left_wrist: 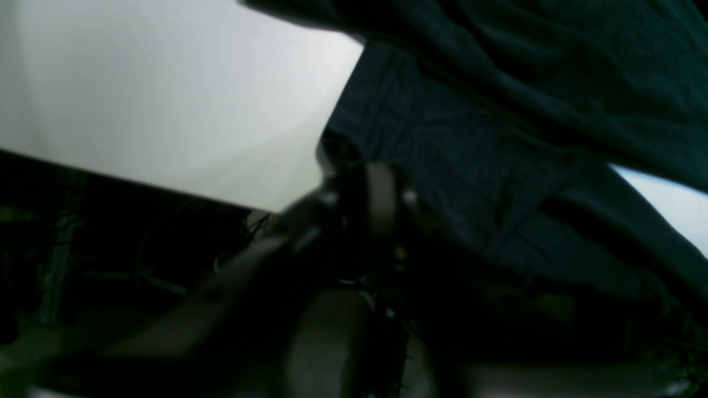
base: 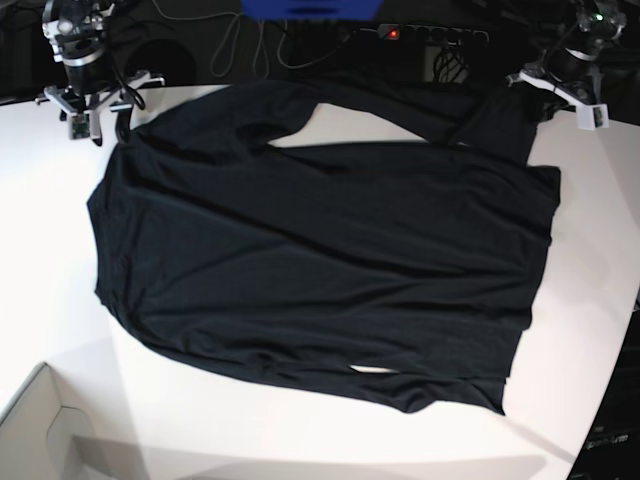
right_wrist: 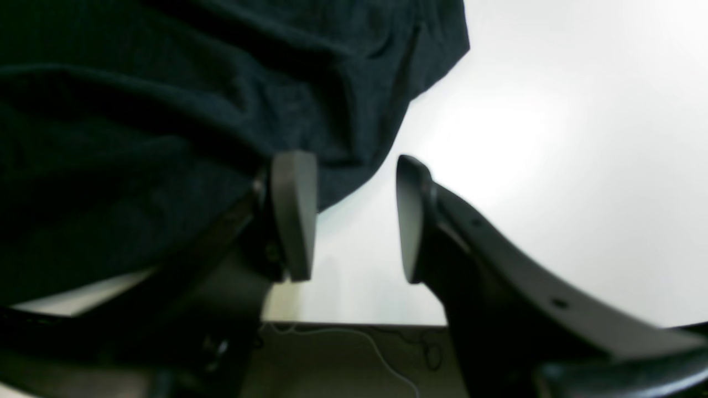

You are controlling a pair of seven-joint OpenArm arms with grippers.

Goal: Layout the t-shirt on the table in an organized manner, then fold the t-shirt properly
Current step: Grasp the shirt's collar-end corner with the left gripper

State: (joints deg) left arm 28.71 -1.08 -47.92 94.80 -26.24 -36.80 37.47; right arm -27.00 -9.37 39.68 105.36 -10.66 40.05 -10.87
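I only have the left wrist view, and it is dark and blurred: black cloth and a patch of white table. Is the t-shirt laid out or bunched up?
Observer: Laid out. In the base view the t-shirt lies spread open across the table. It is wrinkled and no fold has been made yet.
Operator: Is the right gripper holding any of it?
Observer: No. The right wrist view shows the right gripper open with nothing pinched between its fingers. The shirt's edge lies by one finger.
Operator: Anything else on the table?
Observer: A pale cardboard box shows at the lower left corner of the base view, apart from the shirt.
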